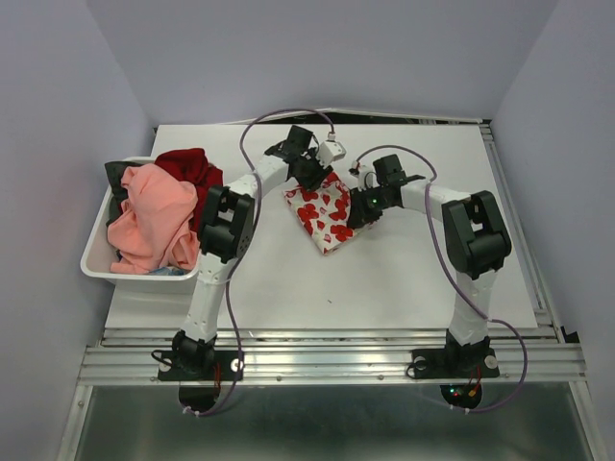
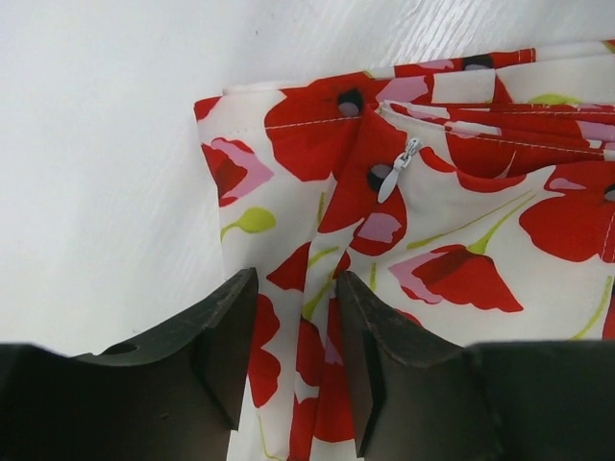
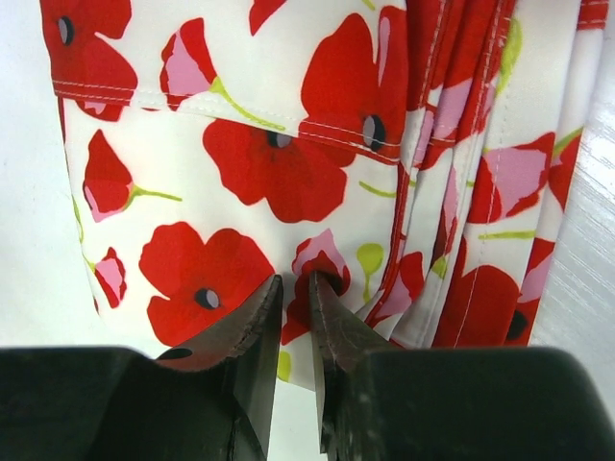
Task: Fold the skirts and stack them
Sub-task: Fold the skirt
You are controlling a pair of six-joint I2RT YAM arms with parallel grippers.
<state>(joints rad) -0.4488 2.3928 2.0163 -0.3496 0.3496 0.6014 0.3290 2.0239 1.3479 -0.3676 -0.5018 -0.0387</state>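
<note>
The white skirt with red flowers [image 1: 325, 219] lies folded into a small diamond shape on the white table, between my two arms. In the left wrist view its zipped waistband corner [image 2: 461, 240] is bunched into a fold. My left gripper [image 1: 312, 178] [image 2: 296, 279] hovers over its far corner, jaws apart, with a cloth ridge running between them. My right gripper [image 1: 357, 213] [image 3: 295, 279] sits at the skirt's [image 3: 269, 163] right edge, jaws nearly together and opening, with the cloth loose between them. A salmon-pink skirt [image 1: 149, 216] is heaped in the bin on the left.
A white bin [image 1: 96, 272] stands at the table's left edge, and it also holds a dark red garment [image 1: 192, 168]. The table's metal rail [image 1: 327, 360] runs along the near side. Grey walls close in on the back and both sides.
</note>
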